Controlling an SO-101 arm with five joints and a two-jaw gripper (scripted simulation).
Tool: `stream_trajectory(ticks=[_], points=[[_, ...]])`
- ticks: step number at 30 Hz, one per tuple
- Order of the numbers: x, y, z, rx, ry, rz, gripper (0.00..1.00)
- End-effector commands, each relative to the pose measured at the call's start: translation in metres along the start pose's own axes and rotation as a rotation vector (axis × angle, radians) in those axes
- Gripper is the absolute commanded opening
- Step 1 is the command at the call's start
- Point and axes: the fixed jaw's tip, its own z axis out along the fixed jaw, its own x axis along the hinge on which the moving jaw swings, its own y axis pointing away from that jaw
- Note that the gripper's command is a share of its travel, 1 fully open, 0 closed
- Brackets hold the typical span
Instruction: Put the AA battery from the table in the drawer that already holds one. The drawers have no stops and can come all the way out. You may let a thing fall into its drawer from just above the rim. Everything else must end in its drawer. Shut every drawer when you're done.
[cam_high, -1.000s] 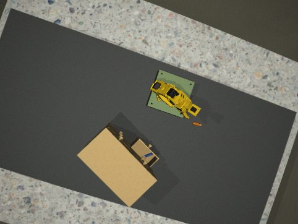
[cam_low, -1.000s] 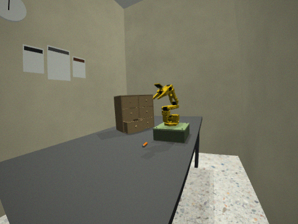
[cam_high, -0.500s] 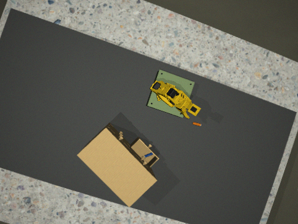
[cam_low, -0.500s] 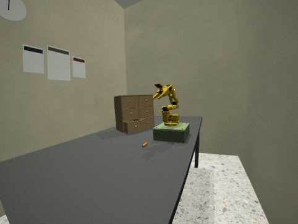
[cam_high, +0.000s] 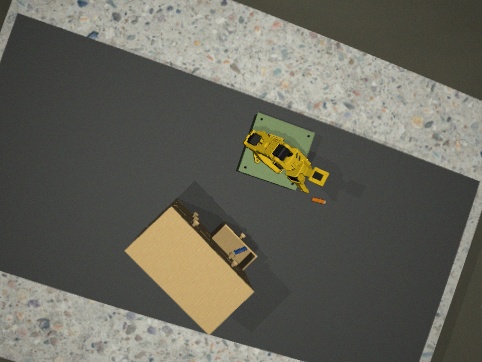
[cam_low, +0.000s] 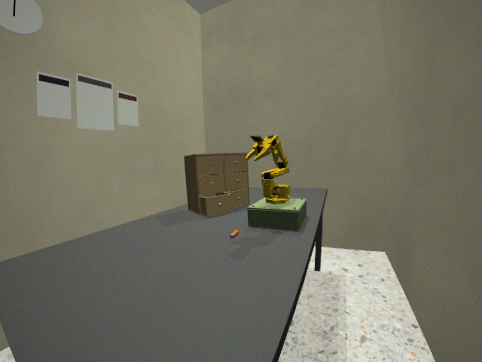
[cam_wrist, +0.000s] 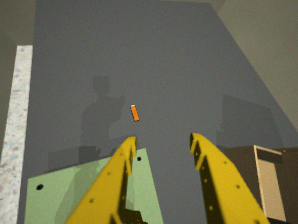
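The gripper (cam_wrist: 161, 141) hangs in the air with its two yellow fingers spread a little and nothing between them. In the wrist view it looks down past the corner of the green base plate (cam_wrist: 60, 186) onto the dark table (cam_wrist: 150, 60). The orange battery (cam_wrist: 134, 112) lies flat on the table just beyond the fingertips, near the base plate and apart from it.

From above, the gripper (cam_high: 304, 186) reaches out over the corner of the base plate (cam_high: 295, 134), and the battery (cam_high: 318, 201) lies on the table (cam_high: 100, 125) close beside that corner. From the side, the arm (cam_low: 272, 170) is folded high, with the gripper (cam_low: 251, 154) raised well above the table top (cam_low: 150, 270) and the battery (cam_low: 234, 233) resting below in front of the base (cam_low: 280, 216).

The wooden chest of drawers (cam_high: 187, 270) stands well apart from the battery. One drawer (cam_high: 235, 246) is pulled out, and a small blue thing (cam_high: 240, 249) lies inside it; I cannot tell what it is. In the side view the open drawer (cam_low: 220, 202) is in the chest's (cam_low: 192, 180) bottom row.
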Motion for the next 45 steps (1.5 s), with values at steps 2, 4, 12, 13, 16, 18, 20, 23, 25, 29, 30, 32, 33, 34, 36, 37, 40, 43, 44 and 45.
stream_trajectory(ticks=[2,4,12,13,16,18,20,23,25,29,30,32,33,34,36,37,40,43,44,45], points=[[-0.005,0.000,0.005,-0.018,0.036,-0.155,0.21],[-0.006,-0.001,0.008,-0.024,0.053,-0.216,0.21],[-0.008,-0.002,0.017,-0.049,0.102,-0.399,0.21],[-0.009,-0.002,0.018,-0.054,0.109,-0.429,0.21],[-0.010,-0.002,0.023,-0.071,0.132,-0.520,0.21],[-0.010,-0.003,0.026,-0.084,0.147,-0.581,0.21],[-0.011,-0.003,0.030,-0.098,0.161,-0.642,0.21],[-0.011,-0.004,0.035,-0.120,0.181,-0.732,0.21],[-0.011,-0.004,0.037,-0.128,0.187,-0.763,0.21],[-0.011,-0.005,0.042,-0.154,0.205,-0.853,0.21],[-0.012,-0.005,0.044,-0.163,0.211,-0.883,0.21],[-0.012,-0.005,0.048,-0.181,0.222,-0.943,0.21],[-0.012,-0.006,0.050,-0.191,0.227,-0.973,0.21],[-0.011,-0.006,0.052,-0.201,0.232,-1.003,0.21],[-0.011,-0.006,0.056,-0.222,0.241,-1.062,0.21],[-0.011,-0.006,0.058,-0.233,0.246,-1.092,0.21],[-0.011,-0.007,0.064,-0.266,0.258,-1.181,0.21],[-0.010,-0.007,0.066,-0.278,0.261,-1.210,0.21],[-0.010,-0.007,0.068,-0.290,0.264,-1.240,0.21],[-0.010,-0.007,0.070,-0.302,0.267,-1.269,0.21]])
